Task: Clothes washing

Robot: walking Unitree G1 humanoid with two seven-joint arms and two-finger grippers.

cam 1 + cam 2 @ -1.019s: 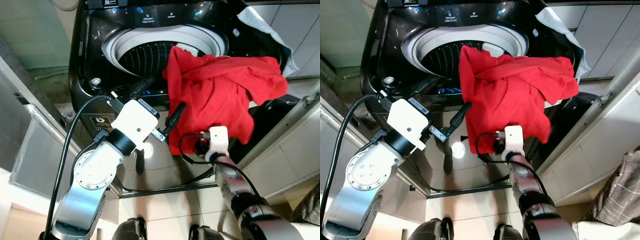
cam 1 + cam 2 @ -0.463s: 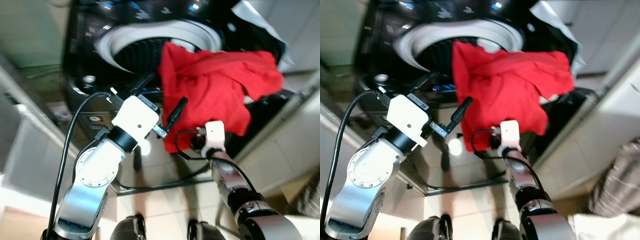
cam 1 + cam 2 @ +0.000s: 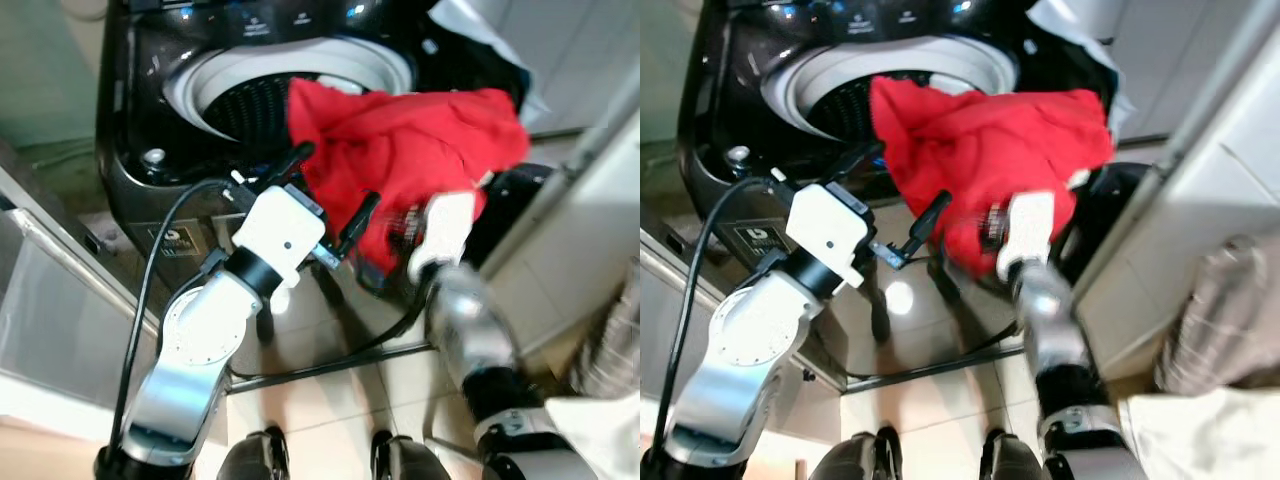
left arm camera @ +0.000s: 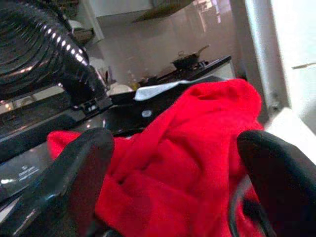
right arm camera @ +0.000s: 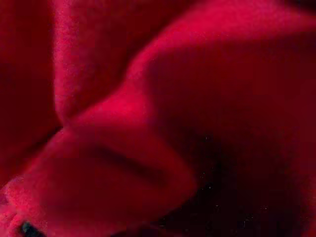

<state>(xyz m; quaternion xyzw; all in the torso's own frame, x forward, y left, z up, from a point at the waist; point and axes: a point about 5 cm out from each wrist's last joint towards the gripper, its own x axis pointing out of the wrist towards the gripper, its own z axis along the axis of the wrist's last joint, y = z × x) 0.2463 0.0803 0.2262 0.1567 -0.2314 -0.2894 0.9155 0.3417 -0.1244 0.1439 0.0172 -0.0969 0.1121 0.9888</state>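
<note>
Glossy black top-loading washing machine (image 3: 130, 130) at top of head views, lid up, grey ring around dark perforated drum (image 3: 245, 100). Lit control panel (image 3: 265, 22) along back edge. Big crumpled red cloth garment (image 3: 400, 140) draped over machine's front right rim, one end hanging into drum opening, rest spilling down front right corner. White crumpled cloth (image 3: 470, 25) behind it at machine's back right corner. Pale cabinet fronts (image 3: 1230, 150) on robot's right, shiny tiled floor (image 3: 350, 400) below. Silver left arm with white wrist block (image 3: 285, 230) raised in front of machine; left gripper (image 3: 335, 195) with two long black fingers spread apart, one fingertip (image 3: 362, 208) just at lower left edge of red garment, nothing between them. Left wrist view: both black fingers (image 4: 74, 168) wide apart, red garment between and beyond, black ribbed lid (image 4: 44, 54) off to one side. Right gripper (image 3: 420, 225) pushed up into hanging red cloth, fingers buried in folds, cannot tell whether gripping; right wrist view nothing but red fabric folds (image 5: 148, 123) close up. Black cable (image 3: 150, 290) looping along left arm.
</note>
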